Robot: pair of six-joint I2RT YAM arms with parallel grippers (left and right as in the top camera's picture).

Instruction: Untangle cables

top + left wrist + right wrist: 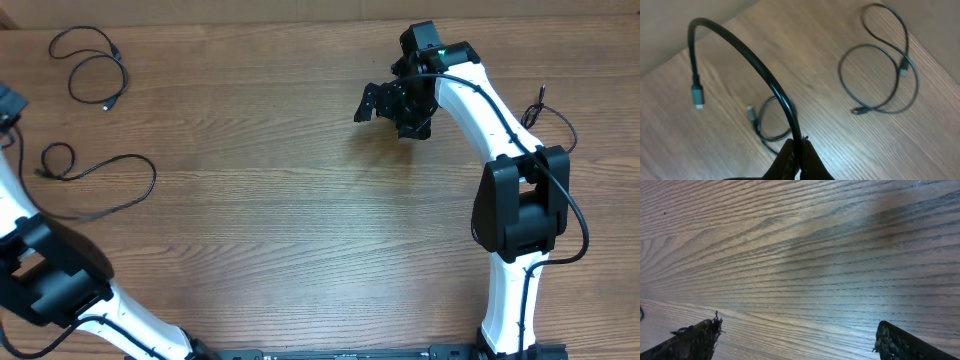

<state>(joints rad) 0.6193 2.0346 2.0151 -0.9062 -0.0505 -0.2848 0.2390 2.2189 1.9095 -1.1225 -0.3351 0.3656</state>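
Wood-grain desk [300, 230] fills every view, pale brown with long dark streaks running across it.

My left end effector [799, 154] sits at the far left edge of the desk and is pinched tight on a black cable [740, 45]. From the closed tips that cable rises, arches over in the air and hangs down to a plug [698, 97] with a silvery-blue tip, which is off the wood.

Just beside my left grip, a small loop [771, 121] of black cord lies flat on the desk, with a short plug end at its side. I cannot tell whether this loop belongs to the cable I hold or is a separate one. From above, the same loop [56, 160] shows near the left edge, with a long strand curving away to the right of it.

A second cable [880, 75] lies apart from the others, curled in two overlapping rings near the desk's far left corner [92, 68], touching nothing else.

My right end effector [797, 325] is well apart from all the cords, over bare wood at the far middle of the desk [385, 105]. Its jaws stand wide, the two dark fingertips [695, 340] at the lower corners of my wrist view, with nothing between them.
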